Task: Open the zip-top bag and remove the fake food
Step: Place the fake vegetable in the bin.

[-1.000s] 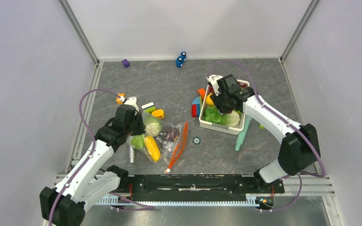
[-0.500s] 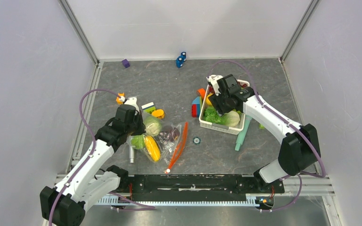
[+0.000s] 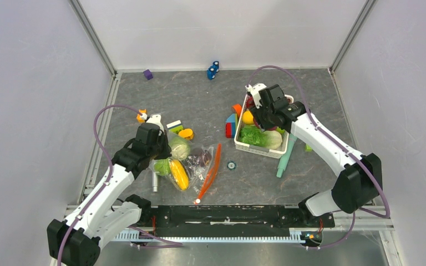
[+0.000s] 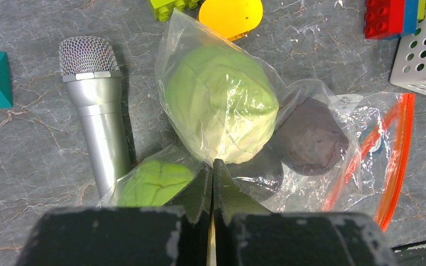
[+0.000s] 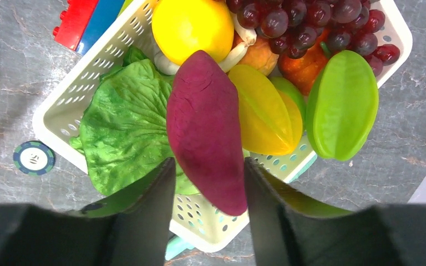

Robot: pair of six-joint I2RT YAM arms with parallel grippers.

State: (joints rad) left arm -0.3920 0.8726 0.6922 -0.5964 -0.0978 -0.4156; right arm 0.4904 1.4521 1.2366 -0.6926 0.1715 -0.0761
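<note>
A: Where is the food?

B: Mostly in the basket, with a few pieces still inside the zip-top bag [image 4: 360,119], which lies flat on the counter [image 4: 28,138] in front of the left arm, near the basket [image 5: 61,108]. The cabbage [image 4: 219,102], eggplant [image 4: 310,136] and green fruit [image 4: 152,183] show through the film. The sweet potato [image 5: 205,127] is out, over the basket.

A: Is it held?

B: The right fingers [image 5: 161,194] straddle it, close on both flanks, but I cannot tell whether they clamp it or not. The left fingers [image 4: 197,191] are closed, apparently pinching the bag's film between cabbage and fruit.

A: How should this step finish?

B: I'd lower it onto the lettuce leaf [image 5: 125,122], spread the fingers wide and lift straight up. It's a smooth, tapered spindle that could roll off the piled fruit. The bag is thin, crinkly, slippery film with a stiffer orange zipper strip [image 4: 399,144] — a firm pinch would anchor it while the rounded pieces come out.
</note>
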